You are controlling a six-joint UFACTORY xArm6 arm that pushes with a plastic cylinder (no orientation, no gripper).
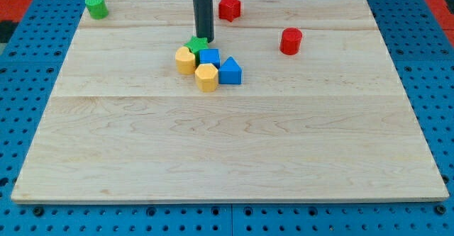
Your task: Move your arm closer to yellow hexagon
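Bench (pixel 227 158) of pale wood fills the view, its lower half bare. Toward the middle sits a tight cluster: a yellow hexagon (pixel 206 77) nearest the view's bottom, a blue triangle (pixel 230 71) just to its right, a yellow block (pixel 186 60) of unclear shape up-left, a blue cube (pixel 209 57) behind, and a green star (pixel 198 44) at the back. My tip (pixel 202 39) rests at the green star, beyond the hexagon; no gripper exists here. Farther off stand a red cylinder (pixel 291 41), a red star (pixel 229 8) and a green cylinder (pixel 96 6).
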